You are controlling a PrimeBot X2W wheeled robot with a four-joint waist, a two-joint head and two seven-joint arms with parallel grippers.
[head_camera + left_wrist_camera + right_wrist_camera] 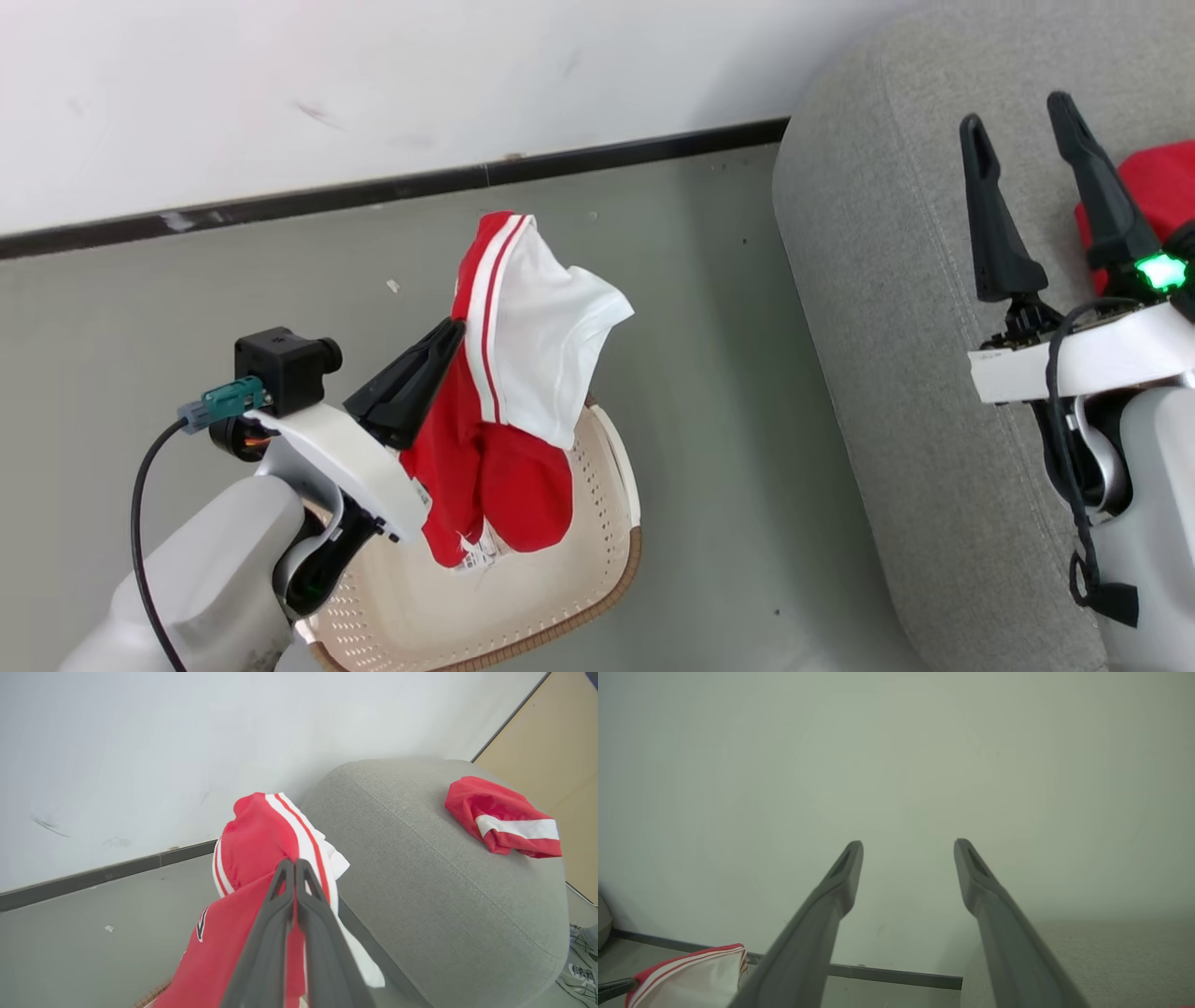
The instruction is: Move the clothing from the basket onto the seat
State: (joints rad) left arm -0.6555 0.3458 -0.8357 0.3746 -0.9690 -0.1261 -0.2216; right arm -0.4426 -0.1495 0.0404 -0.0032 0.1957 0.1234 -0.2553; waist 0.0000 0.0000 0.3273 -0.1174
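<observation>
A red garment with white stripes and a white panel hangs in the air above the cream basket, gripped by my left gripper, which is shut on it. In the left wrist view the shut fingers pinch the red cloth, beside the grey seat's rounded arm. A second red garment with a white stripe lies on the seat; its edge shows in the head view. My right gripper hovers open over the seat, holding nothing; its fingers point at the wall.
Grey floor lies between basket and seat. A white wall with a dark baseboard runs behind. A shoe shows at the seat's far side. The lifted garment's corner shows in the right wrist view.
</observation>
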